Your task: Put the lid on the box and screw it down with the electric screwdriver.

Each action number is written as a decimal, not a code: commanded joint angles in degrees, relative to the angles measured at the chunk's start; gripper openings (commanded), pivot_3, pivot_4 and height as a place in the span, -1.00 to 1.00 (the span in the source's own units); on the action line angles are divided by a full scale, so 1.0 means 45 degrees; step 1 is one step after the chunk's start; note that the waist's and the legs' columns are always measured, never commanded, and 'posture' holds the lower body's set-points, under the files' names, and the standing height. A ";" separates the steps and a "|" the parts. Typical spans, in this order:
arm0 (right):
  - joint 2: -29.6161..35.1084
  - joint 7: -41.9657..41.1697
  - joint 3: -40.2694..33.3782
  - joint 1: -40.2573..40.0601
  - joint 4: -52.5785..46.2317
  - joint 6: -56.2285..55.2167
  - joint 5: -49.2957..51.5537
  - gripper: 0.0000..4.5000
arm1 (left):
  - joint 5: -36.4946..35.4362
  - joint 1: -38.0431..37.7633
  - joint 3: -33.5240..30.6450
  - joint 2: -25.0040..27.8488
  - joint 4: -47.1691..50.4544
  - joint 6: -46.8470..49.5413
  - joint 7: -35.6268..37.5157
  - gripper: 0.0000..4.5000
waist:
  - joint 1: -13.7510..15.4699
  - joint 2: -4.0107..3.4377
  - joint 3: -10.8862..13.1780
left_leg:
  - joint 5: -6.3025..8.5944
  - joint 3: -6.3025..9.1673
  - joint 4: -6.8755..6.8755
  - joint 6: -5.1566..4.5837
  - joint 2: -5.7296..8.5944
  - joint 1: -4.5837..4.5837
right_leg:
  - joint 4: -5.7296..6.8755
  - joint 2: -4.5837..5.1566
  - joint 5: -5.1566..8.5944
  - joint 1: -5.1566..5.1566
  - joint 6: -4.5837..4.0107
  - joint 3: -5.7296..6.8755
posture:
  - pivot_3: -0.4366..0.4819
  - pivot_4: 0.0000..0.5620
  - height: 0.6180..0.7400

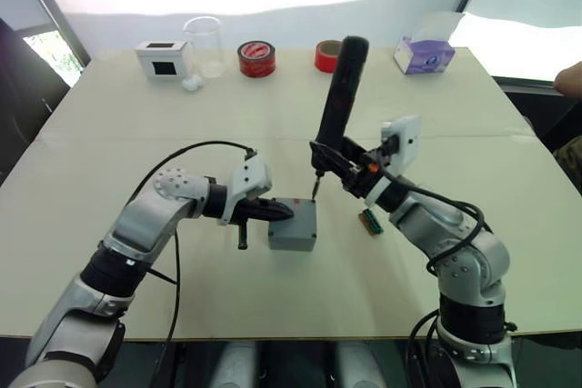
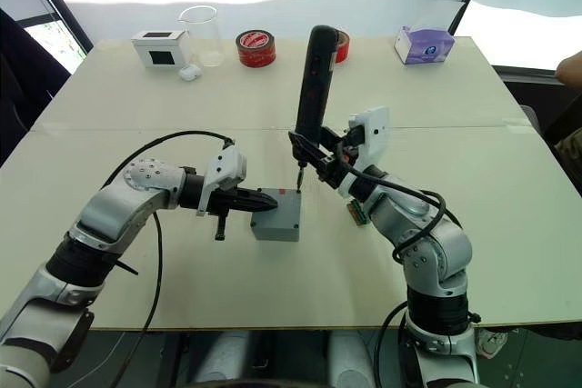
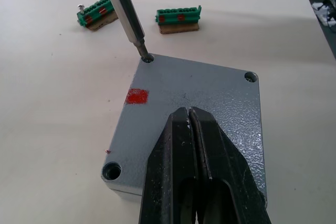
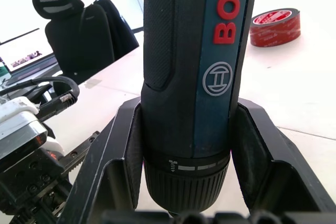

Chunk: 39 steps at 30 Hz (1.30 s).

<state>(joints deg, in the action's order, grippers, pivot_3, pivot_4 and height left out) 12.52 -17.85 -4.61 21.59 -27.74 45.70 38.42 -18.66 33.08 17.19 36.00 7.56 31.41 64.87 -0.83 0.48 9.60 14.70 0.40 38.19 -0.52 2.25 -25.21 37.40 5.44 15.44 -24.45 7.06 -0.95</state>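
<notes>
Grey lid seated on box; screwdriver bit in corner hole.

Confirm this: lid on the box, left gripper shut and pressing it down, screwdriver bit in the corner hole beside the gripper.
Not quite. The left wrist view shows the bit in the lid's far corner hole, away from the shut left gripper. The rest holds.

Bright window backlight blows out the background; soft shadows, sharp focus.
</notes>
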 commanded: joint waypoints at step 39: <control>0.1499 -0.1724 0.1821 -0.1987 -0.0237 -0.1404 -0.0987 -0.22 | 0.0456 -0.0219 0.0231 0.0074 0.0161 0.0280 0.0292 -1.00 | 0.0008 0.0012 -0.0027 | 0.0045 0.0000 -0.0058 -0.0064 -0.0008 0.0387 | -0.0071 -0.0002 0.0044 0.0390 -0.0004 -0.0004 | -0.05 -0.47 1.00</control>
<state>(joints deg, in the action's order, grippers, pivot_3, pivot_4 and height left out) 19.14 -25.13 0.46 13.92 -30.45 36.27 33.86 -17.29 32.21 17.40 36.01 7.49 32.24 66.06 -0.79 0.54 9.48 14.90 0.40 37.92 -0.81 2.21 -23.47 37.08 5.43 15.64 -22.70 7.04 -0.97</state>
